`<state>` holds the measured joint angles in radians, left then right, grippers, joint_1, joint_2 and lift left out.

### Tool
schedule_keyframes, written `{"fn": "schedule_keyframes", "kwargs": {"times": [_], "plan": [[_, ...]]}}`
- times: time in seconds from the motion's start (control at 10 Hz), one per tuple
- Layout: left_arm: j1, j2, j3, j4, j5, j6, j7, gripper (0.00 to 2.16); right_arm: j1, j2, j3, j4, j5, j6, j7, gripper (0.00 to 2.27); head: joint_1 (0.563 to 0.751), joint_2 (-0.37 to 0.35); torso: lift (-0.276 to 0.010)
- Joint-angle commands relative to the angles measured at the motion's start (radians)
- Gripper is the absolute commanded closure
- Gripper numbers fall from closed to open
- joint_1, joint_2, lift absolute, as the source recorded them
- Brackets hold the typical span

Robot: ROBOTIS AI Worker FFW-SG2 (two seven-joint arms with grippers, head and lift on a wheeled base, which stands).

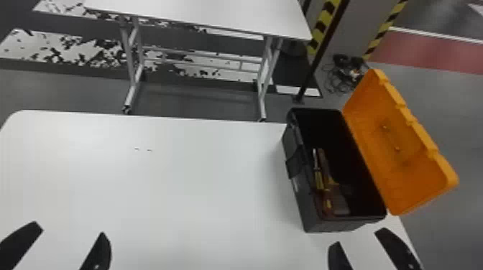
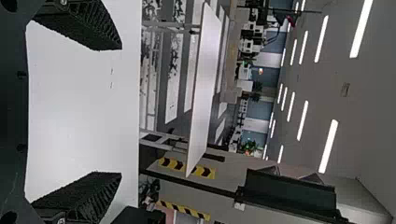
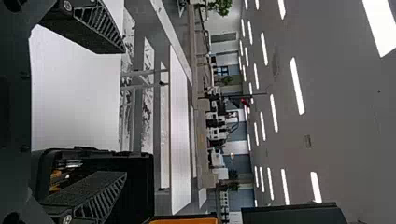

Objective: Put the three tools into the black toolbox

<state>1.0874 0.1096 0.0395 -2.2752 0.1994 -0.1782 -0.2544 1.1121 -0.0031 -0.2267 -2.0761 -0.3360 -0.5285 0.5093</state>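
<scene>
The black toolbox (image 1: 300,201) stands at the right end of the white table, its orange lid (image 1: 399,143) swung open to the right. Inside lie the tools, among them a yellow-handled one (image 1: 318,179) with a metal shaft and another with a brownish handle (image 1: 325,163); how they overlap is hard to tell. My left gripper (image 1: 70,235) is at the front left, open and holding nothing, likewise in the left wrist view (image 2: 120,111). Just in front of the box is my right gripper (image 1: 359,238), open; the right wrist view gives this gripper (image 3: 125,112) with the toolbox (image 3: 140,186) beyond one finger.
The white table (image 1: 161,186) stretches left from the toolbox. Behind it stands a second white table (image 1: 215,14). A post with yellow and black stripes (image 1: 325,25) and a tangle of cables (image 1: 345,71) are on the floor behind the box.
</scene>
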Motion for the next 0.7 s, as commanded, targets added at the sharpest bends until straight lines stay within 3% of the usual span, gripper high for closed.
{"fn": "schedule_keyframes", "kwargs": {"times": [0.0, 0.6], "plan": [[-0.007, -0.002, 0.0, 0.003, 0.0, 0.024, 0.0, 0.04, 0.0, 0.004, 0.009, -0.002, 0.0, 0.009, 0.0, 0.09, 0.695, -0.186, -0.051], [-0.012, -0.005, -0.003, -0.001, -0.017, 0.03, -0.008, 0.04, 0.02, 0.004, 0.021, -0.016, -0.023, -0.034, 0.0, 0.1, 0.695, -0.174, -0.051]]}}
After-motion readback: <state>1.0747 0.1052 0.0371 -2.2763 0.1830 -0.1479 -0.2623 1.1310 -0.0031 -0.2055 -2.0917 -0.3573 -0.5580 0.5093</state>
